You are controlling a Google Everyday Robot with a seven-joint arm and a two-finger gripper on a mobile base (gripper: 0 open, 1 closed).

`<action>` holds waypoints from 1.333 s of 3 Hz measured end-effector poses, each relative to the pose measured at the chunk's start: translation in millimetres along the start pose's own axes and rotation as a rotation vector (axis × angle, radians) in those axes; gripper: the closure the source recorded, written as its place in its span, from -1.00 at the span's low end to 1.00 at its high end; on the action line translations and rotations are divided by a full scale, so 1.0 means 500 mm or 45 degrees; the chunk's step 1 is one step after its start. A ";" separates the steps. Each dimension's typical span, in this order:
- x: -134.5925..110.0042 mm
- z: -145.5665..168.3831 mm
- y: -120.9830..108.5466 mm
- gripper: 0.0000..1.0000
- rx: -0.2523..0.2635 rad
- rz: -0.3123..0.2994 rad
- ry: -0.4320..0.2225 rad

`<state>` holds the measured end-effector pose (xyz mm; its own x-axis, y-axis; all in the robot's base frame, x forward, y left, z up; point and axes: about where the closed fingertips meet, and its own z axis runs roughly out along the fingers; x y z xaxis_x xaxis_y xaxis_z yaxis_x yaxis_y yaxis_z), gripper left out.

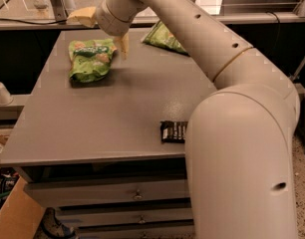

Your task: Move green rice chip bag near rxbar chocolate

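Note:
The green rice chip bag, bright lime green with rice cake pictures, lies at the far left of the grey table. My gripper is open and hovers just behind and right of the bag. One yellowish finger points down by the bag's right edge, and the other finger sticks out to the left above it. The rxbar chocolate, a dark flat bar with white lettering, lies near the table's front right. My arm hides its right end.
A duller olive-green bag lies at the table's far edge, partly behind my arm. Drawers sit under the table. A cardboard box stands on the floor at the front left. A rail with a cable runs behind the table.

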<state>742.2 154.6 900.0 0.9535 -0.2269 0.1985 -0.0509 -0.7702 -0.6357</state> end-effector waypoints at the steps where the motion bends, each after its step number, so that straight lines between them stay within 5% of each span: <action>1: -0.023 0.027 -0.001 -1.00 -0.036 -0.024 -0.037; 2: -0.048 0.051 0.013 -1.00 -0.086 -0.035 -0.075; 4: -0.072 0.063 0.056 -0.17 -0.163 -0.024 -0.092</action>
<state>716.0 159.8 851.4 0.9732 -0.1721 0.1524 -0.0662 -0.8448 -0.5310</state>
